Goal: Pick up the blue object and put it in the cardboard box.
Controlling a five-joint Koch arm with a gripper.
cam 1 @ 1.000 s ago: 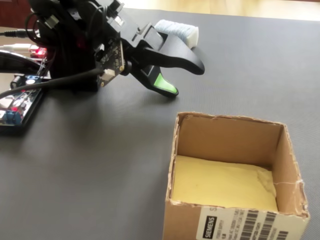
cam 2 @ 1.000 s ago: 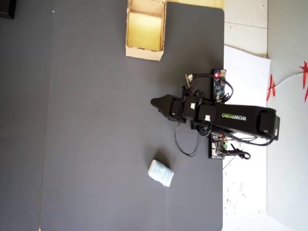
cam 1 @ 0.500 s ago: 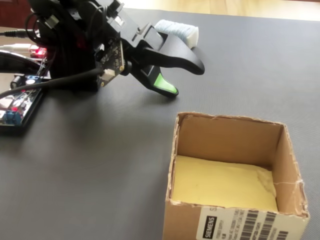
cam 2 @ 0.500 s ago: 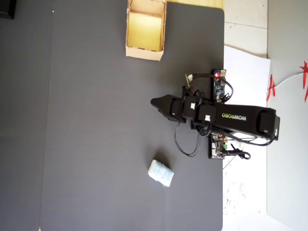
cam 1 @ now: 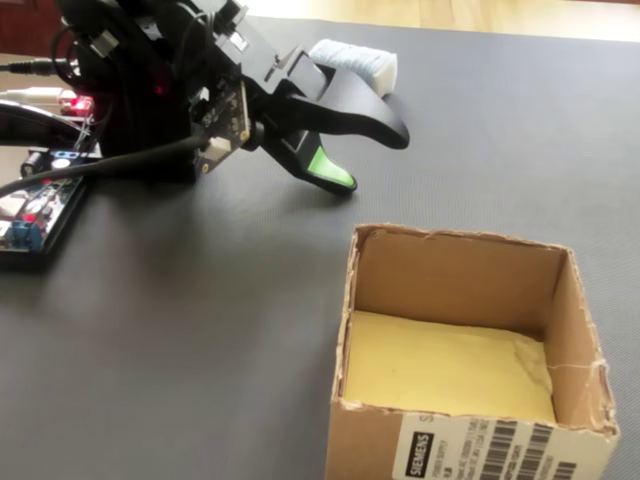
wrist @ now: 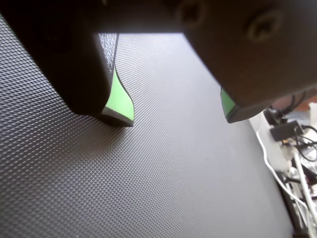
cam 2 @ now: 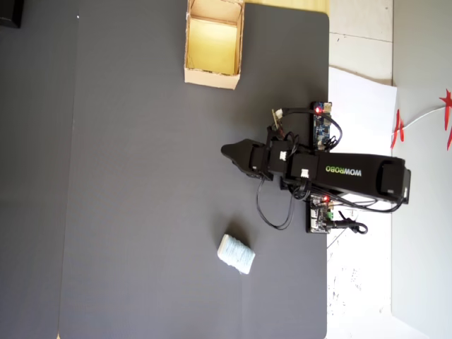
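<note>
The blue object point(cam 2: 235, 253), a pale ribbed pad, lies on the black mat point(cam 2: 141, 198), apart from my gripper point(cam 2: 227, 150) and lower in the overhead view. In the fixed view the pad point(cam 1: 352, 63) sits just behind the gripper point(cam 1: 365, 158). The cardboard box point(cam 2: 210, 78) stands open at the top of the overhead view; in the fixed view it point(cam 1: 450, 275) is at the front right, showing only its yellowish floor. In the wrist view the gripper point(wrist: 174, 118) is open, its green pads point(wrist: 119, 101) wide apart close above bare mat.
Circuit boards point(cam 2: 321, 127) and cables point(cam 2: 319, 215) flank the arm's base at the mat's right edge in the overhead view. White paper point(cam 2: 360, 92) lies beyond that edge. In the fixed view, a board point(cam 1: 30, 210) sits at the left. Cables point(wrist: 290, 163) show at the wrist view's right.
</note>
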